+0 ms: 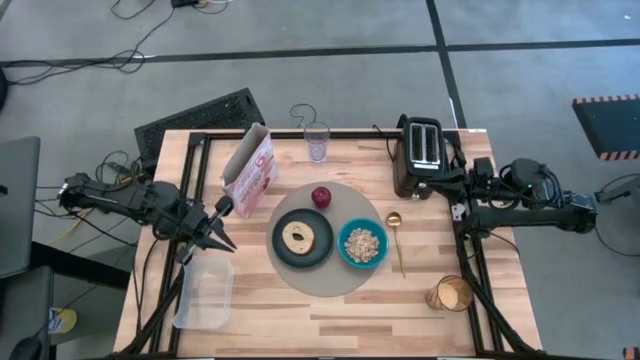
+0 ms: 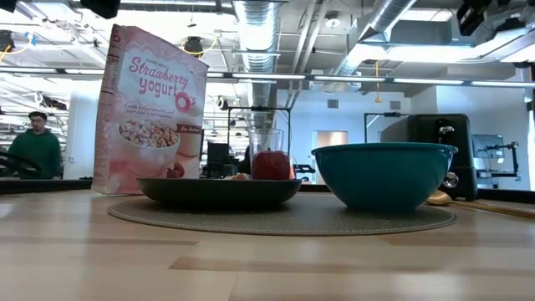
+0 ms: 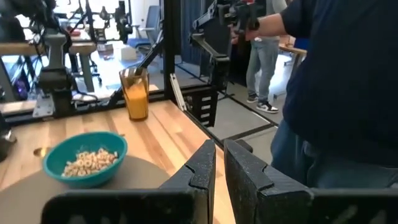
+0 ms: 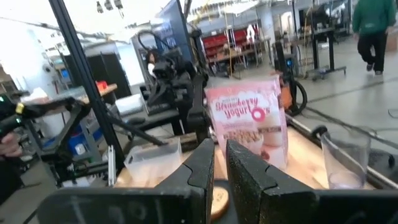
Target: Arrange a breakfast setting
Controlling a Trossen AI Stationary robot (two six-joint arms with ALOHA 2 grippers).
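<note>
Plate (image 1: 302,239) with bread (image 1: 298,237) sitting on mat (image 1: 330,280), bowl (image 1: 362,244) beside it, I'm moving left gripper (image 1: 222,233), right gripper (image 1: 436,186) nearly still, both pressed nearly together, empty

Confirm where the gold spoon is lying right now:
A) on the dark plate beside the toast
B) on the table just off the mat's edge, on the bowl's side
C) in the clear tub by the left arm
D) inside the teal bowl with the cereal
B: in the high view the gold spoon lies beside the teal bowl, at the edge of the grey mat, not in any dish.
</note>
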